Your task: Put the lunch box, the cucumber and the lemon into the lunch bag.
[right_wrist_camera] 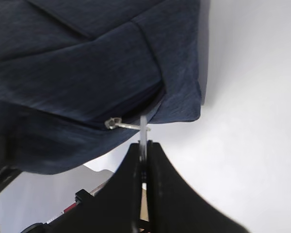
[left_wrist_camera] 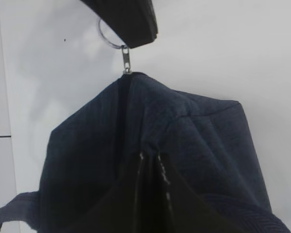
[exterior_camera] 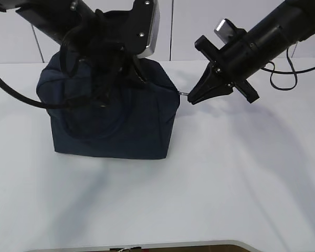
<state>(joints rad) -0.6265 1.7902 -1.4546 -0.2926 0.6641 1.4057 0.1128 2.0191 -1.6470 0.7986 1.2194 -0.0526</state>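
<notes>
Lunch bag [exterior_camera: 113, 118] sits left-centre of exterior frame on white table [exterior_camera: 226, 184], looks zipped shut. No lunch box, cucumber or lemon visible anywhere, so guessing they're already inside and only zip closing is left, maybe done tbh. Left gripper [left_wrist_camera: 150, 194] hangs over bag top, upper left, fingers pinched together on top fabric by seam. Right gripper [right_wrist_camera: 143, 160] comes in from upper right, angled down-left, fingers clamped on ring pull [right_wrist_camera: 143, 127] at bag's right corner.

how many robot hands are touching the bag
2. The left hand is shut on fabric on top of the bag; the right hand pinches the zipper ring at its right corner.
</notes>
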